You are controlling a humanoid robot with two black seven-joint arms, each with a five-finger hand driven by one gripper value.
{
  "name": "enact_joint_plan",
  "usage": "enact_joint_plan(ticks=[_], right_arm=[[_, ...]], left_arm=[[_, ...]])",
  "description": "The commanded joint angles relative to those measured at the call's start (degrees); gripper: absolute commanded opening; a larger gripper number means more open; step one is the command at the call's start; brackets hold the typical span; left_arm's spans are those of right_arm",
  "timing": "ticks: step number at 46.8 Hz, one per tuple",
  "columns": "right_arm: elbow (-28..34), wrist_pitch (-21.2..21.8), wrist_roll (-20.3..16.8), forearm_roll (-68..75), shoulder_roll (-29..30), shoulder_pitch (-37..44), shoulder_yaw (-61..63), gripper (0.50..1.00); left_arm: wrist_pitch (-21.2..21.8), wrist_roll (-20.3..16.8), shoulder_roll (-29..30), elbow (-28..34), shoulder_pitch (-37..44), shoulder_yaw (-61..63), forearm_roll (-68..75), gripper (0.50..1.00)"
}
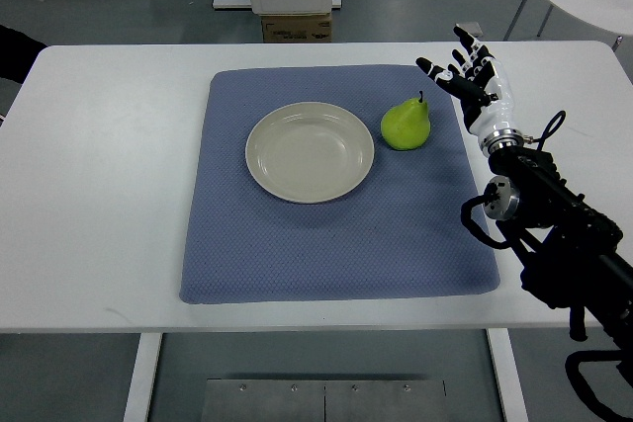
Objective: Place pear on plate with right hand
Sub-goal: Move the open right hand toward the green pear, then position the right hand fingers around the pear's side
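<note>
1. Beside the round beige ceramic plate [310, 151], just off its right rim, the green pear [406, 125] stands upright on the blue woven mat [336, 244], not yet moved.
2. Right of the plate, beyond the pear, the black-and-white right hand [467, 74] hovers with fingers spread, holding nothing, probably ready to reach.
3. Plate's centre is bare, so the pear has room to land.

Pear [406, 125] beside plate [310, 152], open robot hand [473, 76] near.
</note>
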Motion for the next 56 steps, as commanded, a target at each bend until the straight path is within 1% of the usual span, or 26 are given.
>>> enact_joint_plan(ticks=[1,5,10,21,28,40,47,56], right_arm=[[-0.02,-0.28,1.15,-0.28,0.00,0.10,-1.94,0.975],[-0.20,-0.54,2.56,-0.37,0.00,0.27,-4.40,0.968],[-0.28,-0.72,3.26,-0.37,-0.44,0.36,-7.13,0.956],[-2.92,-0.98,4.58,-0.64,-0.53,1.59,-10.29,0.958],[-4.85,-2.83,6.78,-0.64,-0.44,2.74,-13.90,0.962],[-5.12,-3.44,7.66,-0.64,-0.17,3.00,-16.27,0.962],[-5.38,-5.11,8.36,-0.64,0.00,3.09,-18.91,0.962],[-6.44,-5.82,8.98,-0.64,0.00,3.35,-20.40,0.962]], left_arm=[[0.00,0.00,0.00,0.00,0.00,0.00,0.00,1.000],[0.00,0.00,0.00,0.00,0.00,0.00,0.00,1.000],[0.00,0.00,0.00,0.00,0.00,0.00,0.00,1.000],[0.00,0.00,0.00,0.00,0.00,0.00,0.00,1.000],[0.00,0.00,0.00,0.00,0.00,0.00,0.00,1.000],[0.00,0.00,0.00,0.00,0.00,0.00,0.00,1.000],[0.00,0.00,0.00,0.00,0.00,0.00,0.00,1.000],[0.00,0.00,0.00,0.00,0.00,0.00,0.00,1.000]])
